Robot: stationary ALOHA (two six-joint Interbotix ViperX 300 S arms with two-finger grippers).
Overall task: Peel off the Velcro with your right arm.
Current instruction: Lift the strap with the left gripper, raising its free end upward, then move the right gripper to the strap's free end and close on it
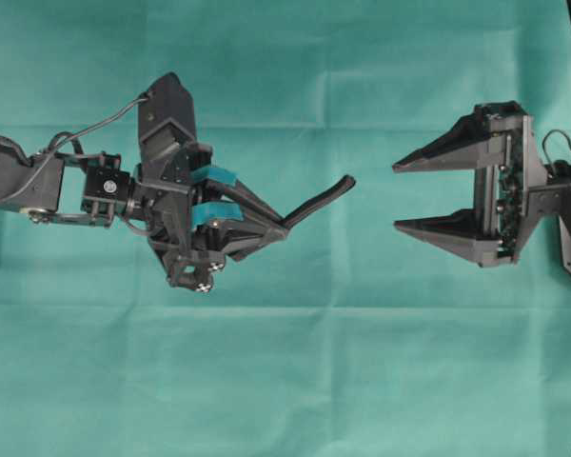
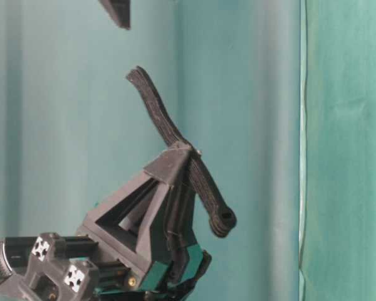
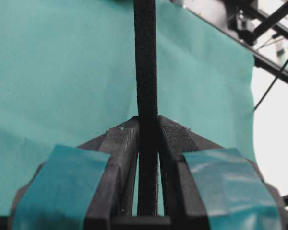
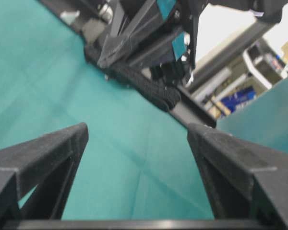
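Even, soft light throughout; sharpness differs between views.
The creased teal cloth [image 1: 285, 381] shows only faint shadows overhead. Beyond the plain black right pincer [image 4: 137, 139], the slim black fabric strip [image 4: 144, 88] is blurred. White glare burns past the teal-taped left pincer [image 3: 148, 129], upper right.

Teal cloth [image 1: 285, 381] covering the work surface, with background clutter at the frame edges.

The cloth is lying flat across the whole overhead view, showing faint fold creases that are running both across and along it; in the table-level view the same fabric is filling the backdrop, with a pale seam line [image 2: 301, 125] running vertically at the right. In the right wrist view, blurred blue and white items [image 4: 237, 98] are sitting beyond the cloth's far edge, too indistinct to identify. In the left wrist view, a dark frame bar [image 3: 273, 64] is crossing the bright upper right corner.
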